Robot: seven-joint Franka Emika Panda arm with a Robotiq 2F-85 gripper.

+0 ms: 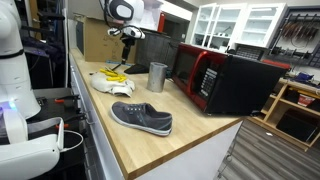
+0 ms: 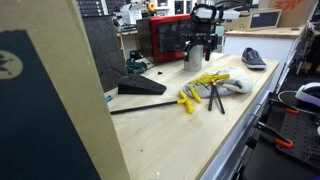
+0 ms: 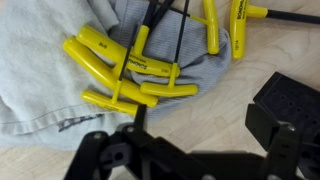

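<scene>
Several yellow-handled T hex keys [image 3: 130, 70] lie in a pile on a crumpled grey-white cloth [image 3: 40, 80] on the wooden table. Both exterior views show the keys [image 1: 113, 76] [image 2: 200, 90] on the cloth [image 1: 105, 85] [image 2: 236, 84]. My gripper [image 3: 198, 135] hangs above the table just beside the pile. It is open and empty, with bare wood between its black fingers. In both exterior views the gripper [image 1: 127, 42] [image 2: 203, 45] is well above the cloth.
A metal cup [image 1: 157, 77] [image 2: 193, 56] stands next to a red and black microwave [image 1: 225, 80] [image 2: 168, 36]. A grey shoe [image 1: 142, 117] [image 2: 253, 58] lies near the table's edge. A black wedge-shaped stand [image 2: 140, 87] and a long black rod [image 2: 140, 106] lie on the wood.
</scene>
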